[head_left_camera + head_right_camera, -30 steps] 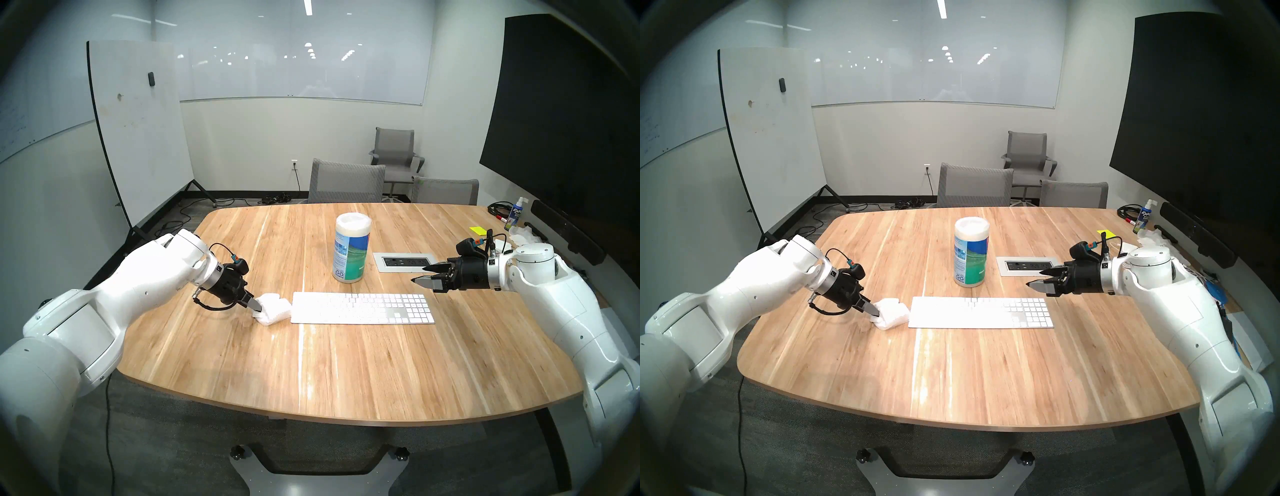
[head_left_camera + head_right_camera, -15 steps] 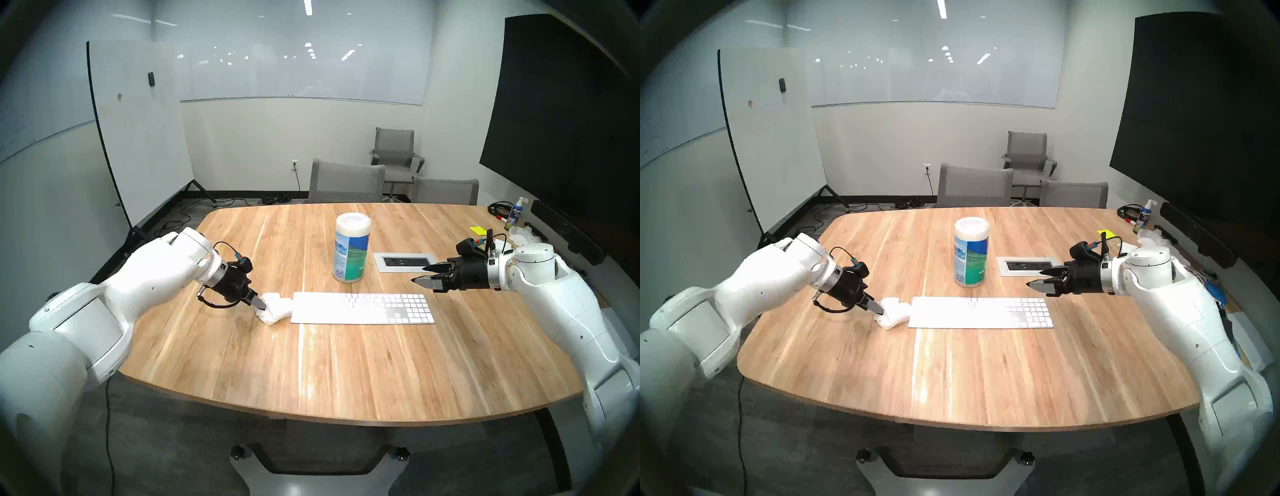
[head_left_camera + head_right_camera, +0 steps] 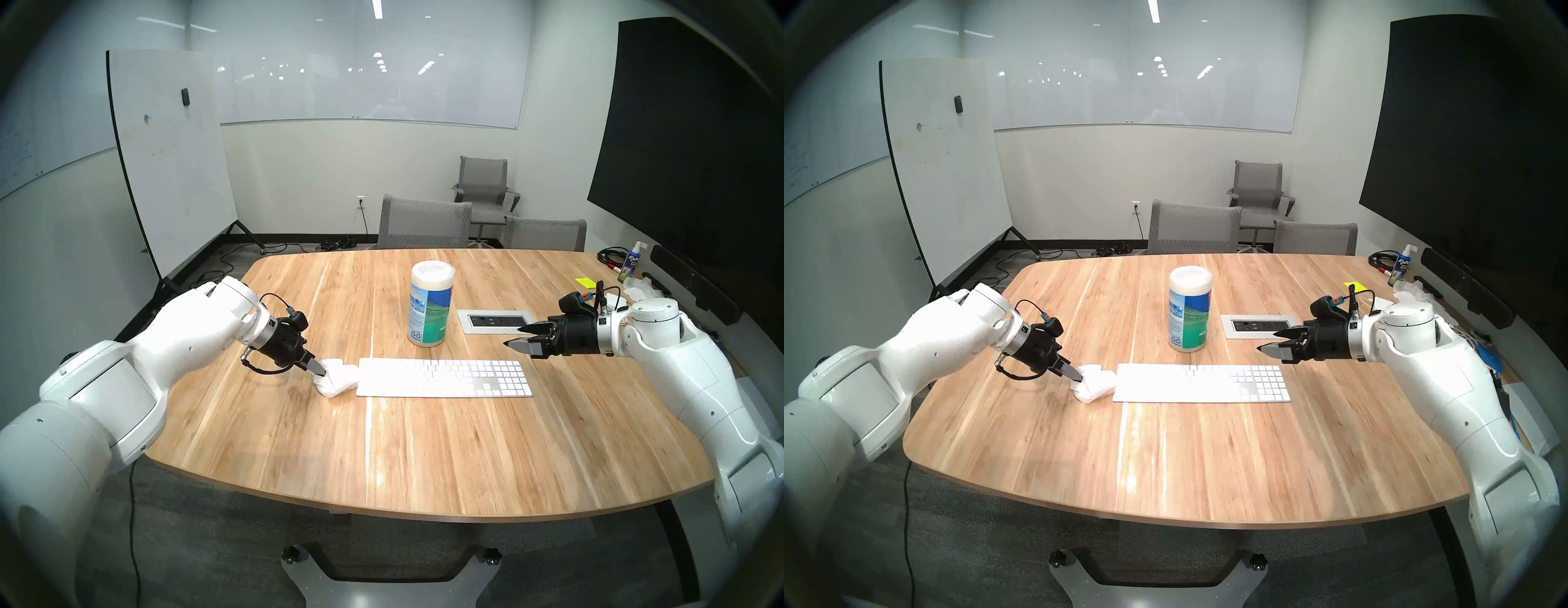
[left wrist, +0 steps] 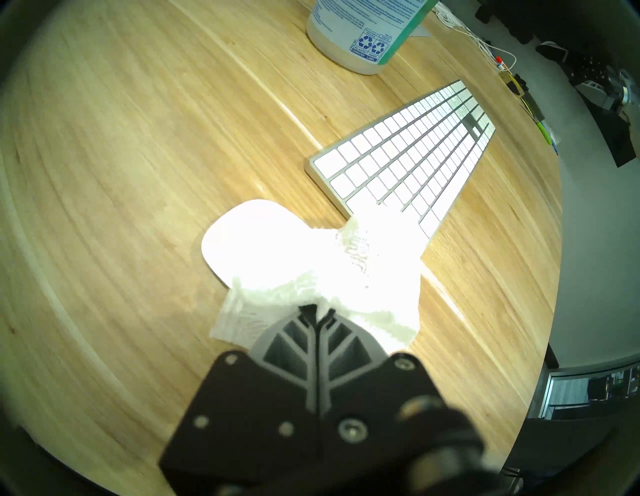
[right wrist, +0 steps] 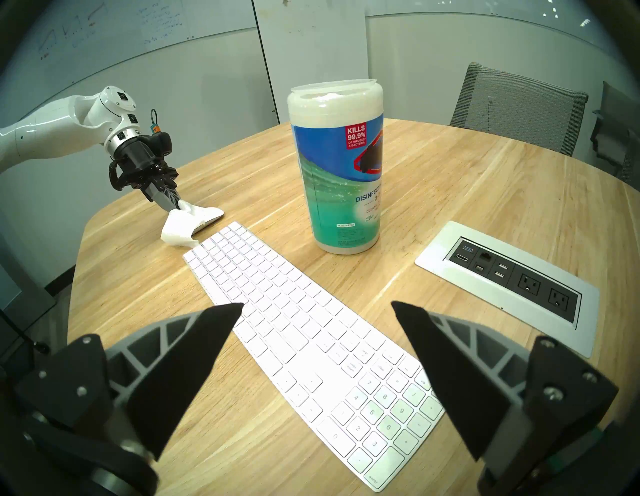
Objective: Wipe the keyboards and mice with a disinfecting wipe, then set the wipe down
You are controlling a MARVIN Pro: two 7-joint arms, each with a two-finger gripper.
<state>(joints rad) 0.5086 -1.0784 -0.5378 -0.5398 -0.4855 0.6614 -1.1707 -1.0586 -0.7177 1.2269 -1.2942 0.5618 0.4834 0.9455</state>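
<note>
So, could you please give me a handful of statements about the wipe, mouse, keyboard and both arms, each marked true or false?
1. The left end effector is shut on the wipe. True.
2. The wipe is draped over the mouse, beside the keyboard's end. True.
3. The right end effector is shut on the keyboard. False: it hangs open above the number-pad end, holding nothing.
4. The wipes canister lies on its side. False: it stands upright behind the keyboard.
5. The power outlet panel sits between the mouse and the keyboard. False: it is set into the table near the keyboard's other end.
</note>
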